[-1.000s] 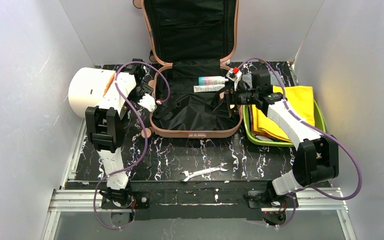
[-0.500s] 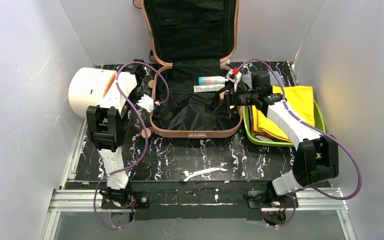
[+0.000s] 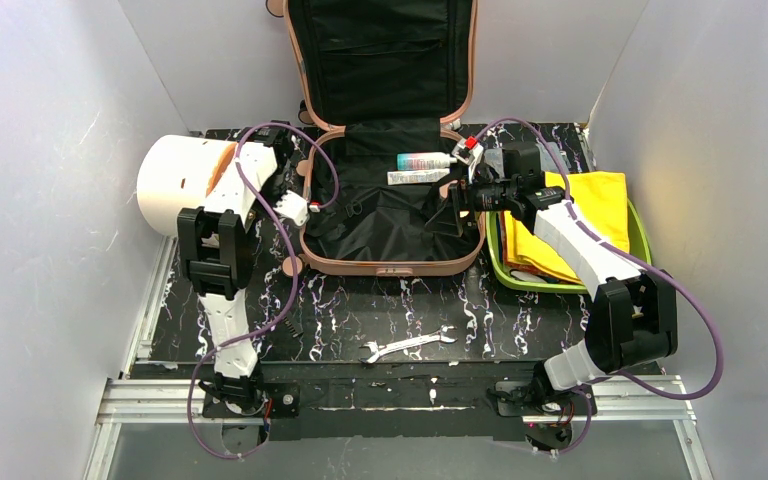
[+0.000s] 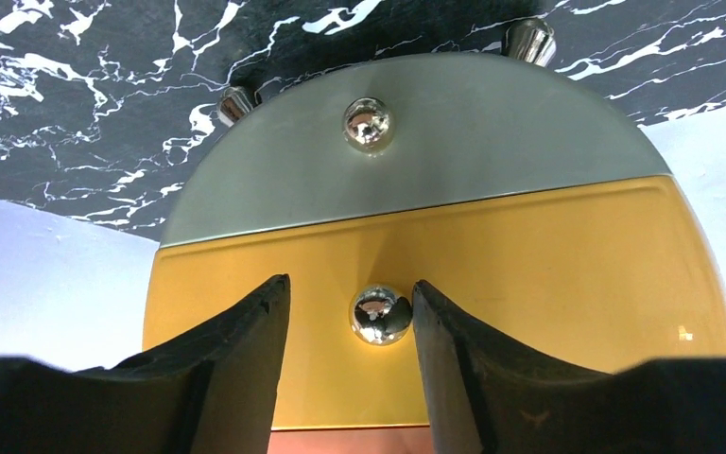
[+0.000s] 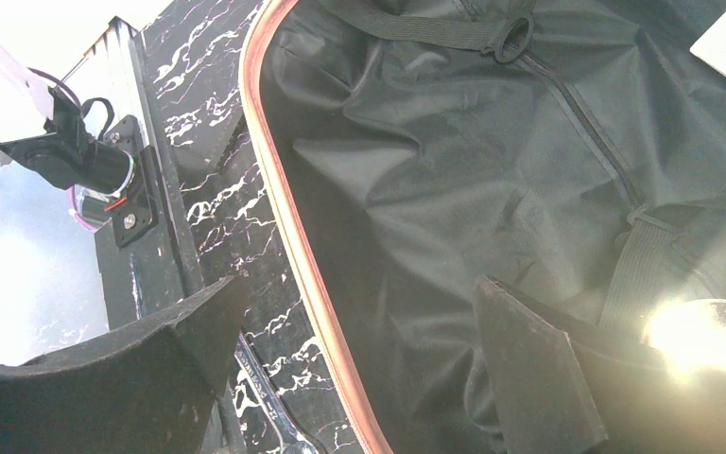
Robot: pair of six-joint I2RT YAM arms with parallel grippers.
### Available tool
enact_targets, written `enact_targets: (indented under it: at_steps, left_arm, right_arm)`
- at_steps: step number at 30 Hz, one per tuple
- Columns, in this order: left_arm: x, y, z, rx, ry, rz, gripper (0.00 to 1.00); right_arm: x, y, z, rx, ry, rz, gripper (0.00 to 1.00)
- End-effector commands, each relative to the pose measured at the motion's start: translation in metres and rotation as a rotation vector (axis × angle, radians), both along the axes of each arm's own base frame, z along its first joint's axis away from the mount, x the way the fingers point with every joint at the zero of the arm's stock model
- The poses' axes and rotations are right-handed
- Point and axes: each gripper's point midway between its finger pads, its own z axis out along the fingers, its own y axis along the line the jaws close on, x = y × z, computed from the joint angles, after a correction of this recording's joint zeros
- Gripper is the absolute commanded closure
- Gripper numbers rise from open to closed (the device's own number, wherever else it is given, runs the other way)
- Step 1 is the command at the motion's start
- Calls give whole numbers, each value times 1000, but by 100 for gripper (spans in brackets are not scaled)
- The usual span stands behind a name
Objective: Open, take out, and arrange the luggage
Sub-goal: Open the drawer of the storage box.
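Note:
The salmon-pink luggage [image 3: 390, 268] lies open on the table, its lid [image 3: 380, 60] leaning on the back wall and its black lining showing. A small tube [image 3: 423, 160] and a white packet [image 3: 418, 177] lie in its far part. My right gripper [image 3: 457, 197] is open and empty over the lining by the right rim. In the right wrist view [image 5: 359, 284] the pink rim [image 5: 284, 218] runs between the fingers. My left gripper [image 4: 350, 288] is open and empty, facing the end of the drum box [image 4: 529, 265], with a chrome stud [image 4: 380, 314] between its fingers. In the top view the arm hides those fingers.
The cream-and-orange drum box [image 3: 175, 180] lies on its side left of the luggage. A lime-green tray [image 3: 640, 240] holding a yellow cloth [image 3: 580, 215] sits on the right. A wrench [image 3: 407, 345] lies on the black marbled table in front. Grey walls close in on both sides.
My left elbow has shifted slightly right and back, toward the luggage rim. The right arm has barely moved.

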Motion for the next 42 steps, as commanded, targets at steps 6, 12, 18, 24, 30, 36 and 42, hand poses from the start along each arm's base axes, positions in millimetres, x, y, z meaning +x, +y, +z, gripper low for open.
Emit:
enact_targets:
  at_steps: [6, 12, 18, 24, 30, 36, 42]
  left_arm:
    - [-7, 10, 9, 54, 29, 34, 60]
    - [-7, 13, 10, 80, 27, 45, 66]
    - [-5, 17, 11, 108, 15, 67, 60]
    - [-5, 21, 11, 135, 16, 81, 79]
    - [-9, 20, 11, 132, 26, 93, 94]
    - [-17, -2, 12, 60, 31, 77, 98]
    - [-29, -32, 15, -3, 41, 37, 100]
  right_arm:
    - [-2, 0, 13, 29, -54, 13, 2]
    - [-3, 0, 14, 32, -56, 15, 2]
    - [-3, 0, 15, 34, -56, 16, 2]
    - [-3, 0, 15, 35, -58, 16, 2]
    - [-4, 0, 17, 38, -61, 18, 2]
    - [-4, 1, 18, 41, -62, 18, 2]
    - [-5, 1, 20, 42, -64, 18, 2]
